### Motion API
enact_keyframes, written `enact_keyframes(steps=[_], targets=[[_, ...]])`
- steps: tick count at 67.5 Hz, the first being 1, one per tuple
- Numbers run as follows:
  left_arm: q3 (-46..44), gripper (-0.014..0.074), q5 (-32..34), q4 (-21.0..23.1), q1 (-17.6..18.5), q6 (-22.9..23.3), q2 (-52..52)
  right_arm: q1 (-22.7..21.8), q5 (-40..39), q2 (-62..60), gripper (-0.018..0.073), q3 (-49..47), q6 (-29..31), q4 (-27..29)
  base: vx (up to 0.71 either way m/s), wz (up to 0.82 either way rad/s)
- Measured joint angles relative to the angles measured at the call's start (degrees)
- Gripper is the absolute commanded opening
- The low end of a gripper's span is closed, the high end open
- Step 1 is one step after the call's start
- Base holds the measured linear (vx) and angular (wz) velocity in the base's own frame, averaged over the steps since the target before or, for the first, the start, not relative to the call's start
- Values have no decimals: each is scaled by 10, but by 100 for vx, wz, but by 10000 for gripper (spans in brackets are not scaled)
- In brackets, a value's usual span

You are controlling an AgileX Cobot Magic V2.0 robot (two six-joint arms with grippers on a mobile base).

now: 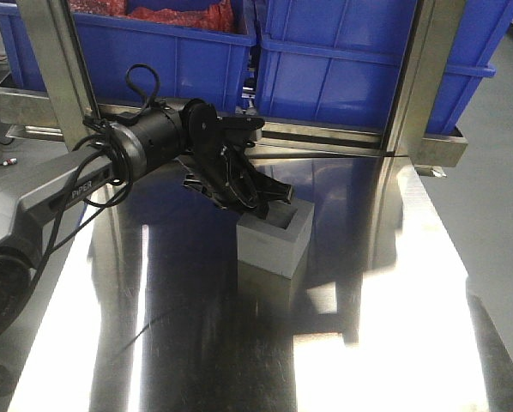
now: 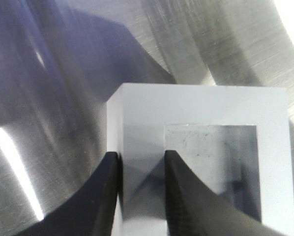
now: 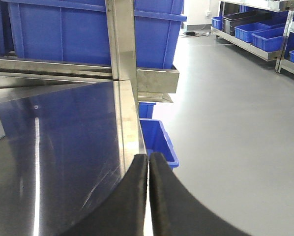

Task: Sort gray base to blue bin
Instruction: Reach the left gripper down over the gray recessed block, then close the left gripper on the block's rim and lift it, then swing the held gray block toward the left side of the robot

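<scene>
The black left arm [image 1: 145, 146] is leaning down, its fingers [image 2: 100, 201] pinching a wall of the matte gray cube block [image 1: 274, 245], near big blue plastic bins [image 1: 359, 77].

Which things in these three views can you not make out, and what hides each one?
- Front view: the inside of the right blue bin, behind the gray base, is cut off by the top edge.
- Front view: the left jaws' tips are too dark to tell apart at the base's rim.
- Left wrist view: the base's lower part is cut off by the bottom edge, and one finger covers part of its recess.
</scene>
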State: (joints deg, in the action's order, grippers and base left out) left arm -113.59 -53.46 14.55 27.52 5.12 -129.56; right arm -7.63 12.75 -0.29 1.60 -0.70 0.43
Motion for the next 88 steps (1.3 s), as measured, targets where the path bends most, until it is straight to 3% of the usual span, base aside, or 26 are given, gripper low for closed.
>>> enact_keyframes(steps=[22, 44, 55, 63, 88], targets=[[2, -3, -3, -16, 4, -9, 13, 0, 0, 0, -5, 0, 0, 0, 0, 0], [7, 4, 51, -109, 46, -4, 113, 0, 0, 0, -5, 0, 0, 0, 0, 0], [19, 4, 58, -131, 54, -4, 172, 0, 0, 0, -5, 0, 0, 0, 0, 0], [67, 4, 90, -145, 54, -4, 230, 0, 0, 0, -5, 0, 0, 0, 0, 0], [349, 4, 243, -145, 54, -4, 477, 0, 0, 0, -5, 0, 0, 0, 0, 0]])
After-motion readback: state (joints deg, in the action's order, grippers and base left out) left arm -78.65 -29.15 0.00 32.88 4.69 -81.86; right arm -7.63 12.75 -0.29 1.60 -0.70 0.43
